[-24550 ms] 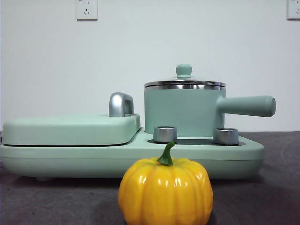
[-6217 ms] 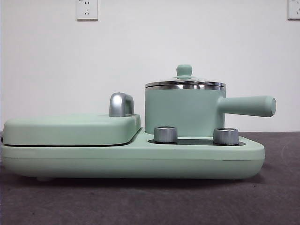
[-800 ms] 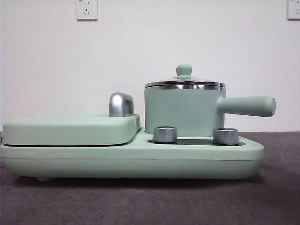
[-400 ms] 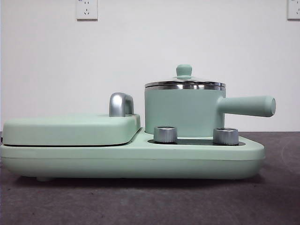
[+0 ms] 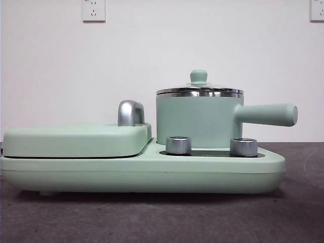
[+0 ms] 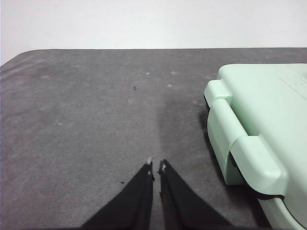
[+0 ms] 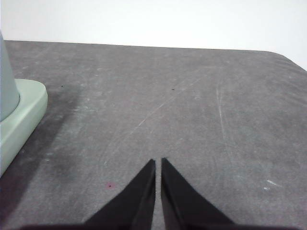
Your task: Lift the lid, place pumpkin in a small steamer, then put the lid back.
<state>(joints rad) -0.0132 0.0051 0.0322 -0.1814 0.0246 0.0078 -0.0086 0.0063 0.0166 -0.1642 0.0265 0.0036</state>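
The small steamer (image 5: pixel 197 121), a mint-green pot with a chrome rim and a long side handle, stands on the right half of the appliance base (image 5: pixel 142 174). The lid (image 5: pixel 199 89) with its mint-green knob sits flat on the pot. The pumpkin is out of view in every frame. My left gripper (image 6: pixel 156 167) is shut over bare grey table beside the base's hinged end (image 6: pixel 249 139). Over bare table on the other side, my right gripper (image 7: pixel 159 163) is shut too, with a corner of the base (image 7: pixel 19 115) at the edge of its view. Neither arm shows in the front view.
A large flat mint-green cover (image 5: pixel 76 139) with a chrome handle (image 5: pixel 130 112) lies on the base's left half. Two silver knobs (image 5: pixel 178 145) stand in front of the pot. The grey table (image 5: pixel 162 217) ends at a white wall behind.
Long before, the pumpkin stood on the table in front of the base; it is gone from there now. Over the last second nothing has visibly moved.
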